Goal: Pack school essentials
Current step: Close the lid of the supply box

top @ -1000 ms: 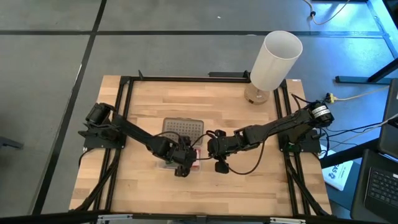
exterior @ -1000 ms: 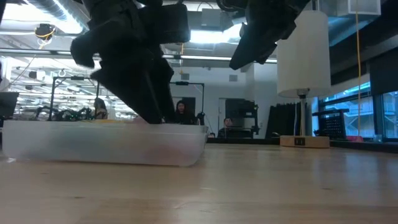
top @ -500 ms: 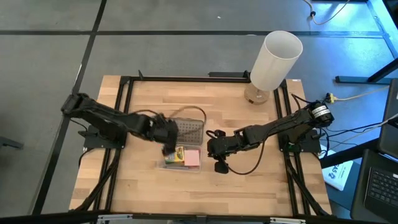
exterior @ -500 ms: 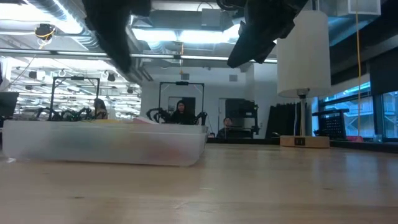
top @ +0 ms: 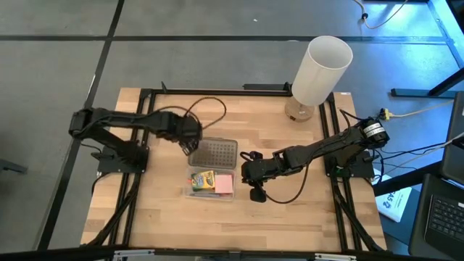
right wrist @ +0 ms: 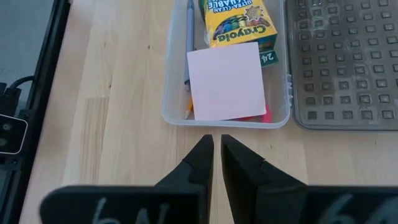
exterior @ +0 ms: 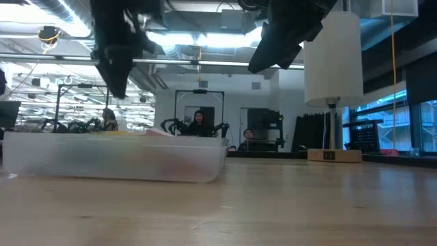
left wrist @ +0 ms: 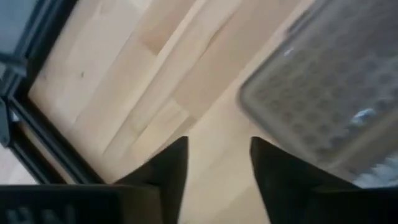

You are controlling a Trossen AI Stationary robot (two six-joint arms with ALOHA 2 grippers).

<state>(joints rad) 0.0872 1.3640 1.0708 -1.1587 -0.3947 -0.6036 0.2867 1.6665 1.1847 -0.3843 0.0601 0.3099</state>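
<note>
A clear flat box lies on the table's middle. In it lie a green-yellow crayon box, a pink square pad on top, an orange pencil and a purple pen. The grey dotted lid lies flat just beyond the box. My left gripper hovers open above the table at the lid's left edge, nothing between its fingers. My right gripper hangs shut just right of the box, above the table. The scissors are not visible.
A tall white cylinder lamp stands at the far right corner. A black frame runs round the tabletop. Bare wood lies in front of the box. People and equipment show in the room behind.
My left gripper has risen out of the clear box and drawn back toward the table's far left, ending beside the lid's left edge. The pink pad and crayon box now lie uncovered in the box. My right gripper has kept still.
</note>
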